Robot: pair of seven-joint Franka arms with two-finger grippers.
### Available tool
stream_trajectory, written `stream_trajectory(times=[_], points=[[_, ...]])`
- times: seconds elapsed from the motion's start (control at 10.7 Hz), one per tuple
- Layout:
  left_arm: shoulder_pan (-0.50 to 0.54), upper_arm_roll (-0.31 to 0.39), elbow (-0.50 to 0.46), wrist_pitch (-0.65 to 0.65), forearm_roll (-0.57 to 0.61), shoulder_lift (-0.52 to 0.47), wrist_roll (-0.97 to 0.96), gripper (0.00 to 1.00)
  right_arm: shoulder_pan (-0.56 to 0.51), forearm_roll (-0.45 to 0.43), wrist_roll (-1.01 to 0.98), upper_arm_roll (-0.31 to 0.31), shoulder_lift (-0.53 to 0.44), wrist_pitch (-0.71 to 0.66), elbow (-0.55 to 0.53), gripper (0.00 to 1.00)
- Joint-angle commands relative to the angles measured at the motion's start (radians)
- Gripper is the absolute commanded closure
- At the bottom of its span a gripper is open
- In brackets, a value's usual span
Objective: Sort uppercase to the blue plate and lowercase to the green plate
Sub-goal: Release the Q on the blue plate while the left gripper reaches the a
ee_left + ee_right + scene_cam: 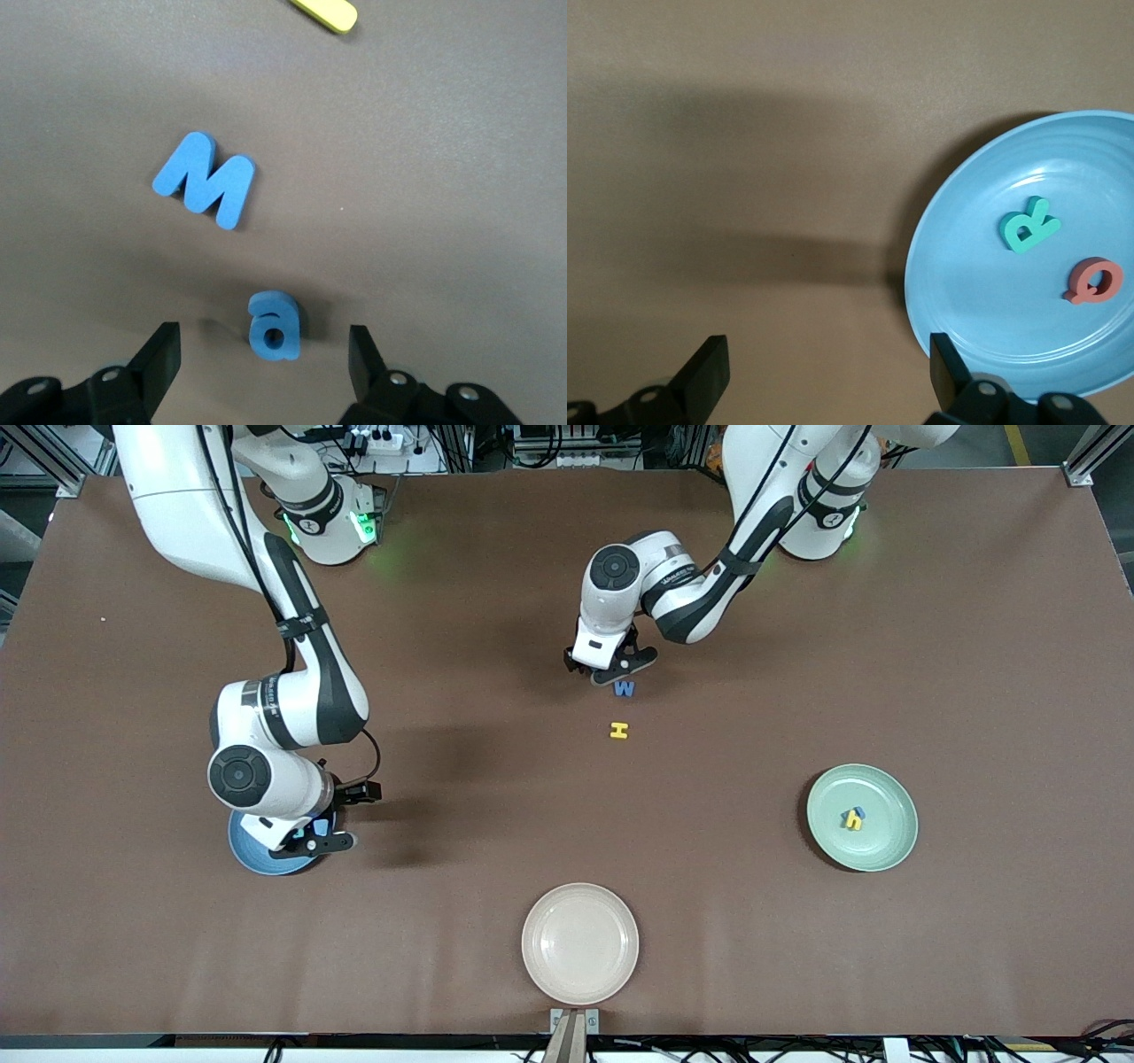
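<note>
My left gripper (611,671) is open, low over the table's middle, with its fingers on either side of the blue a (275,326); the a is hidden in the front view. The blue W (625,688) (205,180) lies just beside it, and the yellow H (618,731) (326,12) lies nearer the front camera. My right gripper (312,841) (828,376) is open and empty over the blue plate's (252,856) (983,292) rim. That plate holds the teal R (1029,226) and red Q (1094,282). The green plate (886,850) holds the yellow h (853,821) and a blue letter (858,811). The red w is out of view.
A cream plate (580,943) sits at the table's edge nearest the front camera, midway along it. The brown table (443,691) stretches between the plates.
</note>
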Motion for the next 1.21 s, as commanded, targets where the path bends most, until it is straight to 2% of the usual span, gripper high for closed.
stream_trajectory(times=[0.0, 0.37, 0.74, 1.12], points=[[0.015, -0.013, -0.007, 0.021, 0.037, 0.002, -0.03, 0.23, -0.017, 0.01, 0.015, 0.018, -0.017, 0.0, -0.024, 0.0], [0.028, -0.013, -0.006, 0.021, 0.043, 0.013, -0.014, 0.24, -0.026, 0.01, 0.008, 0.018, -0.009, 0.005, -0.027, 0.0], [0.03, -0.013, -0.001, 0.022, 0.057, 0.024, -0.016, 0.32, -0.025, 0.01, 0.008, 0.018, -0.006, 0.007, -0.027, 0.0], [0.027, -0.015, 0.011, 0.021, 0.057, 0.027, -0.031, 0.32, -0.022, 0.01, 0.002, 0.018, -0.009, 0.004, -0.027, 0.0]])
